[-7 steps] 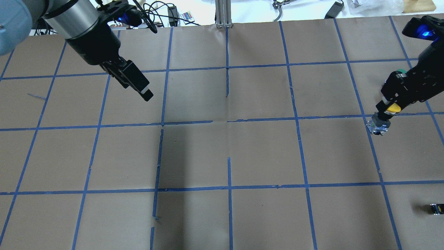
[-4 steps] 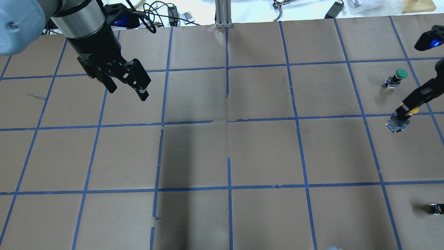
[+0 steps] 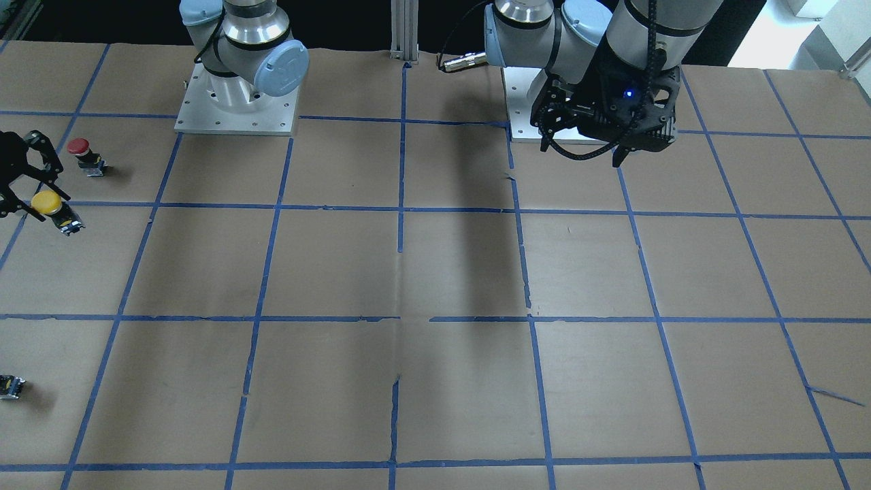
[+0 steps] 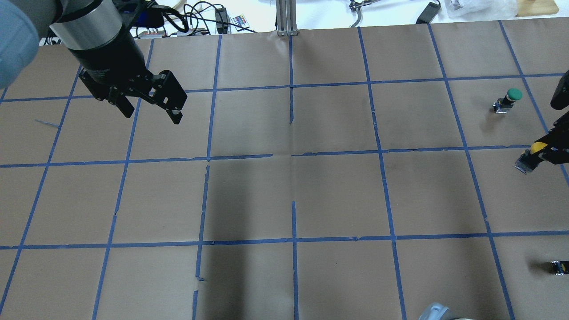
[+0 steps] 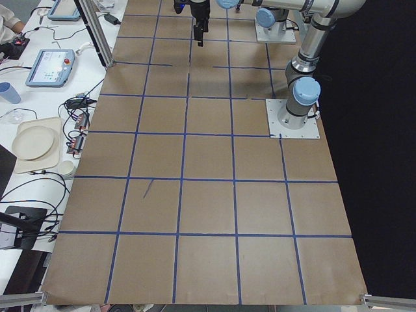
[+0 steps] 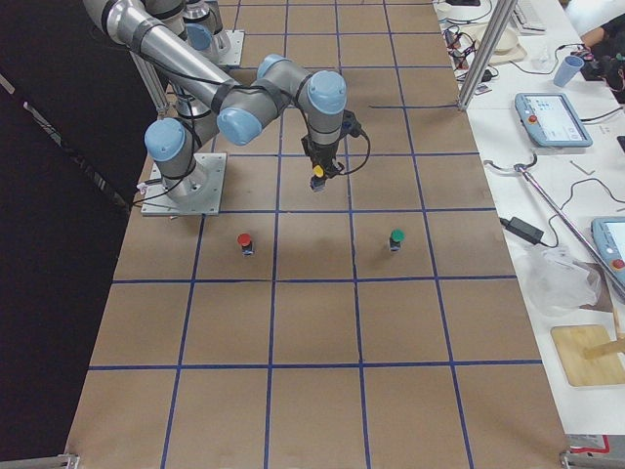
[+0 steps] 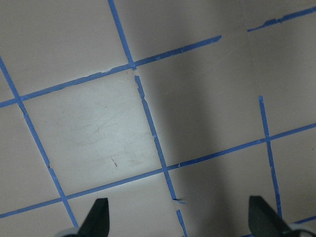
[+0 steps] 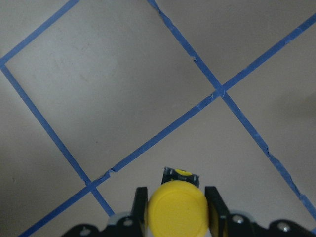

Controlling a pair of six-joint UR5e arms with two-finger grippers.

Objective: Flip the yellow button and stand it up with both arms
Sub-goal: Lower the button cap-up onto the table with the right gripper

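Black jaws of the right gripper (image 8: 177, 193) are clenched on the smooth, round mushroom cap of the yellow button (image 8: 177, 213), which we find at the right edge of the overhead frame, its boxy black-and-grey body sticking out toward the matte brown paper table (image 4: 338, 195). We see the left gripper (image 4: 151, 113) released in the upper left, blunt fingers spread wide over the blue tape grid (image 4: 379, 152), well apart from the button.

You're in a robotics lab: left arm (image 3: 578, 37) and right arm (image 3: 248, 41) bolted to a worktop (image 3: 340, 272) papered brown with a blue tape grid (image 3: 326, 207), teach pendant (image 5: 49, 67), cables (image 5: 73, 104) and plates (image 5: 34, 143) on your side bench (image 5: 19, 97), aluminium post (image 4: 284, 18).
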